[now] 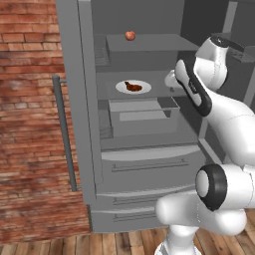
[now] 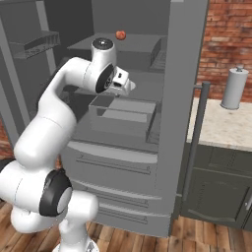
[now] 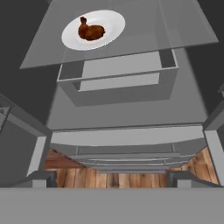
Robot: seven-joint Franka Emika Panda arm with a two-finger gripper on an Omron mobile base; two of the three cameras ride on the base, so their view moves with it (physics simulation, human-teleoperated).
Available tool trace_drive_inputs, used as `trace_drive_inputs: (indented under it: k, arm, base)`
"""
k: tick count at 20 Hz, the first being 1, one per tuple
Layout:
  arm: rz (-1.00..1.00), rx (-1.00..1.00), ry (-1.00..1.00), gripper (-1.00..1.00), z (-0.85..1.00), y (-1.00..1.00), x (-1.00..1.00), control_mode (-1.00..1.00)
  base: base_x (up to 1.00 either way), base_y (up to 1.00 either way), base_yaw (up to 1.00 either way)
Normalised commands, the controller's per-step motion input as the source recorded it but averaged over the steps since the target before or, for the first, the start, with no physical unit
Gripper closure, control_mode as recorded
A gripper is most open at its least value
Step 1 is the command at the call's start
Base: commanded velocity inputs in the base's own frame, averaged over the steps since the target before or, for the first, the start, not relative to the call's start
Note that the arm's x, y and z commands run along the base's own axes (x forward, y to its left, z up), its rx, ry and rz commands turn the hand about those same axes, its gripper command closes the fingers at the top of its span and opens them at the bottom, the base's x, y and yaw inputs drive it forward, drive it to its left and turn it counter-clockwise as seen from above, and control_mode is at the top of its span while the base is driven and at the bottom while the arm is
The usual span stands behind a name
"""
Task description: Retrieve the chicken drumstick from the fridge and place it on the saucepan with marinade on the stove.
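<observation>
The fridge stands with both doors swung open. On its middle shelf lies the reddish-brown chicken drumstick on a round white plate. My gripper hovers at the shelf's right front, a short way from the plate and touching nothing. Its fingers stand wide apart, open and empty. The saucepan with marinade and the stove are out of view.
A small red apple sits on the top shelf. Below the plate's shelf an inner drawer is pulled out. Door handles flank the opening. A paper towel roll stands on the counter at the right.
</observation>
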Motion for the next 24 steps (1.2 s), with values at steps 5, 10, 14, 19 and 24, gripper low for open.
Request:
trace_drive_inputs:
  k: [5, 10, 14, 19, 24]
  arm:
    - [0.0, 0.0, 0.0, -1.0, 0.0, 0.0, 0.0, -1.0]
    - [0.0, 0.0, 0.0, -1.0, 0.0, 0.0, 0.0, -1.0]
    - [0.0, 0.0, 0.0, -1.0, 0.0, 0.0, 0.0, -1.0]
    - [0.0, 0.0, 0.0, -1.0, 0.0, -0.06, 0.0, -1.0]
    - [0.0, 0.0, 0.0, -1.0, -0.01, -0.09, 0.0, 1.0]
  base:
    - [0.0, 0.0, 0.0]
    - [0.0, 0.0, 0.0]
    - [0.0, 0.0, 0.0]
    - [0.0, 0.0, 0.0]
    - [0.05, -0.16, 0.01]
